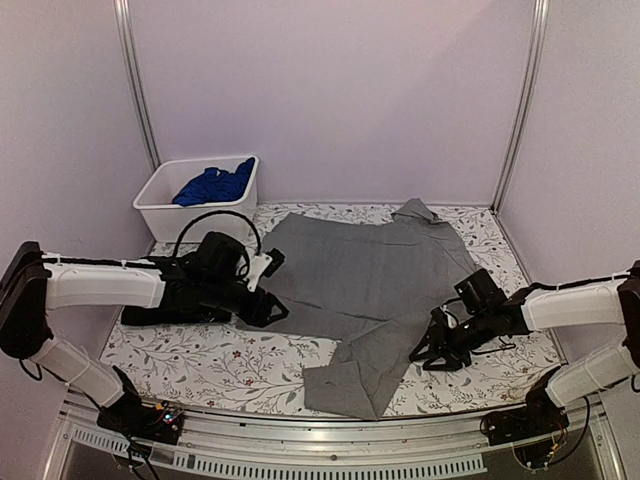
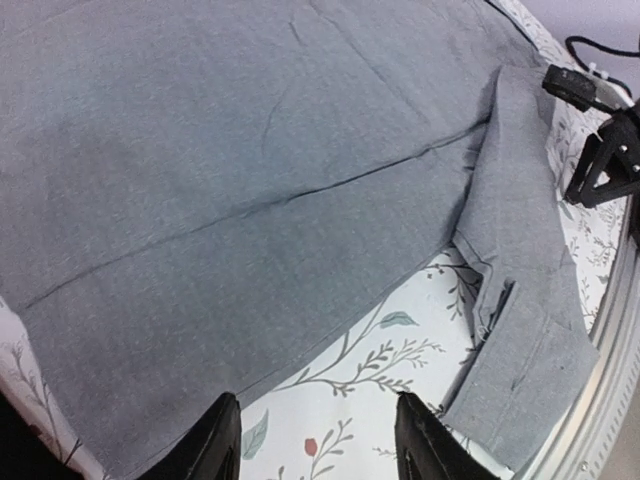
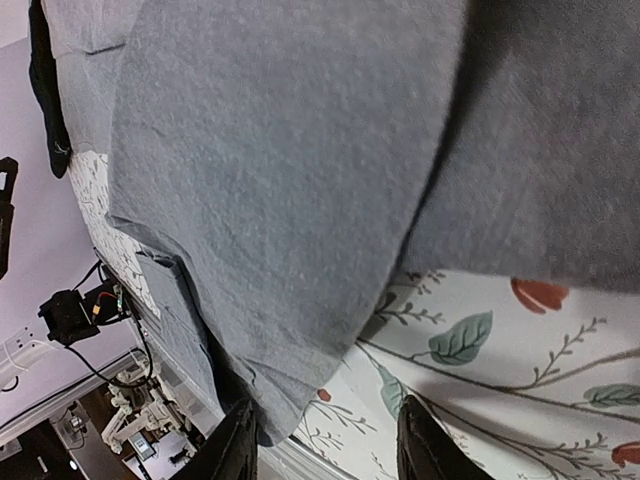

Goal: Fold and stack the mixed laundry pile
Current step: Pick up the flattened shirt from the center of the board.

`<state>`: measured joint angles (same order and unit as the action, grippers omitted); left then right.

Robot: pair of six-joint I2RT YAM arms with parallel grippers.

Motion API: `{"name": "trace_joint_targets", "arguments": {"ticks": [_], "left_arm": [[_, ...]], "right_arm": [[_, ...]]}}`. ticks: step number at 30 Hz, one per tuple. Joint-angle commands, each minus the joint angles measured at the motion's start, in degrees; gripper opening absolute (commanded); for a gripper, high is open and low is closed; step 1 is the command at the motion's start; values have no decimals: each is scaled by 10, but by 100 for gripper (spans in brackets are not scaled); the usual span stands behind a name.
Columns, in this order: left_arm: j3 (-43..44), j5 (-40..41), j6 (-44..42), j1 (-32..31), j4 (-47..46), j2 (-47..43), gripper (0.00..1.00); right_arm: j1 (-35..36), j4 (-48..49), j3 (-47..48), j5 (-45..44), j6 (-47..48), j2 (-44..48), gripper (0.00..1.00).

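A grey collared shirt (image 1: 360, 280) lies spread flat on the flower-patterned table (image 1: 200, 365), one sleeve (image 1: 350, 385) trailing toward the near edge. My left gripper (image 1: 272, 308) hovers at the shirt's left hem. In the left wrist view that gripper (image 2: 320, 445) is open, bare table between its fingers and the grey shirt (image 2: 250, 180) just ahead. My right gripper (image 1: 426, 352) sits low at the shirt's right side. In its own view it (image 3: 330, 445) is open, and the grey shirt's (image 3: 280, 180) edge reaches its left finger (image 3: 235, 450). A black garment (image 1: 140, 318) lies under the left arm.
A white bin (image 1: 160, 215) at the back left holds a bright blue garment (image 1: 212, 186). Pale walls close in on the left, back and right. A metal rail (image 1: 330, 430) runs along the near table edge between the arm bases.
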<state>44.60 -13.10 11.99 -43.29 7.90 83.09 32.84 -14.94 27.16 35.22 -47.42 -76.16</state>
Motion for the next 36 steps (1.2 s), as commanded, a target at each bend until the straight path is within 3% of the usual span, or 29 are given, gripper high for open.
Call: {"name": "trace_joint_targets", "arguments": {"ticks": [1,5,9,10,11,18,24,30,36], "left_arm": [[-30,36,40,32,2,-38,52],[-43,43,77,65,38,-61,52],[-88,56,171,90,55,-126,55],[-102,53,190,93,55,-137,56],[-111,49,206,96,54,-147,56],[-141,25,304,122,76,-165,54],[-131,-31,328,133,70,-92,49],[-123,-45,356,134,44,-22,34],[-128,13,396,135,28,-13,35]], "right_arm": [[15,116,-8,-34,-46,-38,45],[20,157,-13,-28,-50,-78,34],[21,164,-37,-47,-65,-61,12],[21,161,-37,-50,-67,-47,2],[21,154,-37,-55,-68,-37,0],[22,48,-36,-91,-64,101,0],[22,-20,-49,-112,-80,204,0],[22,-46,-59,-114,-91,239,0],[22,-64,-57,-116,-91,258,0]]}}
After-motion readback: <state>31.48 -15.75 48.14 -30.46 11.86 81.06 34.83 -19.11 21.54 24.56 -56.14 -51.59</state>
